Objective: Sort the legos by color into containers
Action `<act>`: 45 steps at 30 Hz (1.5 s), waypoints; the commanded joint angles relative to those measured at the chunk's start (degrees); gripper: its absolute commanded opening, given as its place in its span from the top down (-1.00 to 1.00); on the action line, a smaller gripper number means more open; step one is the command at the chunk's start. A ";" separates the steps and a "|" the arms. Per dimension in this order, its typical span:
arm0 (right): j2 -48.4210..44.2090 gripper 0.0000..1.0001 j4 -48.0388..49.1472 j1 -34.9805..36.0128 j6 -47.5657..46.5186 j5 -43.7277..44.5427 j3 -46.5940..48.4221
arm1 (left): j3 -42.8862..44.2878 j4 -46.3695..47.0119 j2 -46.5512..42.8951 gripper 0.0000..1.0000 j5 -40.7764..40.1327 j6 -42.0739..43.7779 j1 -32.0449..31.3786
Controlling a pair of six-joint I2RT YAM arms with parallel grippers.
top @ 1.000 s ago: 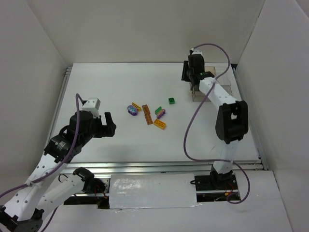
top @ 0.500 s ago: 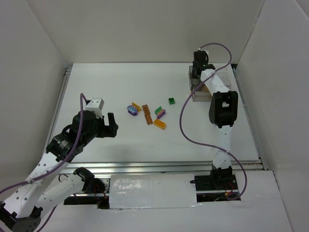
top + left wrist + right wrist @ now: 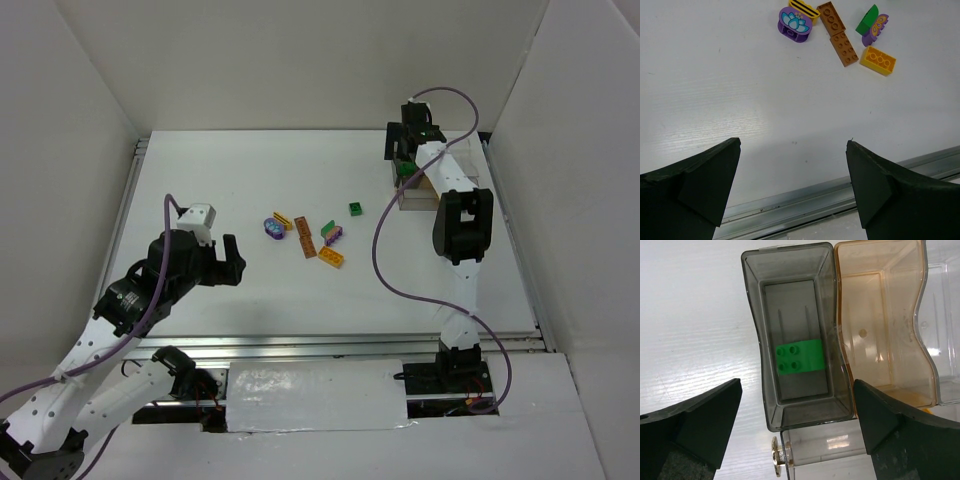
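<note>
— What do we lose?
— Our right arm (image 3: 462,220) hides most of the containers (image 3: 474,165) from above.
— And the legos?
— Our left gripper (image 3: 792,145) is spread wide, near the loose legos (image 3: 305,235) mid-table. Our right gripper (image 3: 797,385) is spread wide too, over a green four-stud brick (image 3: 800,356) lying flat in the smoky bin (image 3: 752,315), far right.

Bright, even light floods my white table (image 3: 250,300); shadows are soft. A glare patch shines below my left wrist. The grey container (image 3: 752,340) has wavy walls under my right.
</note>
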 commanded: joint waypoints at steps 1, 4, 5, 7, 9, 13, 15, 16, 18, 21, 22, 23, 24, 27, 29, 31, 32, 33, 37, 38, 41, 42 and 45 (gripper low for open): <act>-2.05 -0.99 -0.05 0.20 0.50 -0.15 3.58 | 0.94 2.27 -0.47 -0.99 0.98 1.41 -0.42; -3.28 -0.90 -1.54 0.46 1.82 -1.90 3.77 | 0.85 2.35 -0.65 -0.99 0.98 1.33 -0.42; -5.46 -0.87 -1.72 0.72 2.34 -4.95 3.15 | 0.85 2.35 -0.74 -0.99 0.89 1.33 -0.42; -10.46 -0.62 -0.59 3.17 3.92 -8.22 -0.97 | 1.03 2.35 -0.48 -0.99 0.71 1.33 -0.50; -13.21 -0.47 -0.66 5.82 5.50 -7.97 -4.40 | 1.03 2.18 0.14 -0.99 0.36 1.24 -0.42; -16.64 -0.47 -3.92 11.96 11.13 -5.07 -6.95 | 1.12 1.92 0.58 -0.99 0.10 1.06 -0.50; -16.91 -0.49 -3.31 14.78 9.39 -7.95 -9.84 | 1.12 1.92 0.40 -0.99 0.18 1.15 -0.50; -15.87 -0.48 -3.74 15.31 7.99 -9.71 -9.95 | 1.03 2.00 0.23 -0.99 0.36 1.15 -0.42; -13.32 -0.47 -8.65 15.75 5.26 -13.66 -6.63 | 0.94 2.18 -0.12 -0.99 0.54 1.24 -0.50; -9.18 -0.46 -14.62 15.84 4.02 -14.04 -3.45 | 0.77 2.44 -0.74 -0.99 1.67 1.50 -0.50; -8.83 -0.46 -14.82 15.75 4.10 -13.43 -3.97 | 0.76 2.62 -0.83 -0.99 2.29 1.68 -0.42; -8.91 -0.46 -14.91 15.75 4.19 -13.16 -5.54 | 0.76 2.70 -0.91 -0.99 2.56 1.77 -0.42; -9.00 -0.46 -14.91 15.75 4.11 -13.42 -6.42 | 0.76 2.71 -0.91 -0.99 2.73 1.85 -0.42; -8.56 -0.48 -14.73 15.75 4.28 -13.60 -9.58 | 0.68 2.79 -0.74 -0.99 3.26 1.94 -0.50; -7.95 -0.50 -14.21 15.75 4.19 -13.42 -11.26 | 0.68 3.06 -0.74 -0.99 3.87 2.12 -0.50; -6.89 -0.51 -14.29 15.75 4.37 -13.07 -11.70 | 0.50 3.23 -0.56 -0.99 4.58 2.56 -0.50; -6.72 -0.51 -14.12 15.67 4.28 -13.42 -11.97 | 0.50 3.32 -0.48 -0.99 5.01 2.56 -0.50; -6.45 -0.51 -13.77 15.75 4.28 -13.68 -12.06 | 0.50 3.23 -0.39 -0.99 5.11 2.64 -0.59; -3.82 -0.51 -14.38 15.67 4.28 -14.04 -10.13 | 0.50 3.23 -0.30 -0.99 5.11 2.65 -0.50; -3.38 -0.50 -14.73 15.67 4.19 -13.95 -9.17 | 0.59 3.32 -0.47 -0.99 5.11 2.56 -0.50; -1.53 -0.48 -15.52 15.40 4.37 -12.37 -7.23 | 0.50 3.41 -0.65 -0.99 5.46 2.65 -0.59; -0.66 -0.47 -15.87 15.14 4.37 -12.54 -6.70 | 0.50 3.58 -0.65 -0.99 5.72 2.82 -0.59; 0.75 -0.39 -16.75 14.88 4.28 -13.42 -5.29 | 0.41 3.58 -0.39 -0.99 6.07 2.82 -0.68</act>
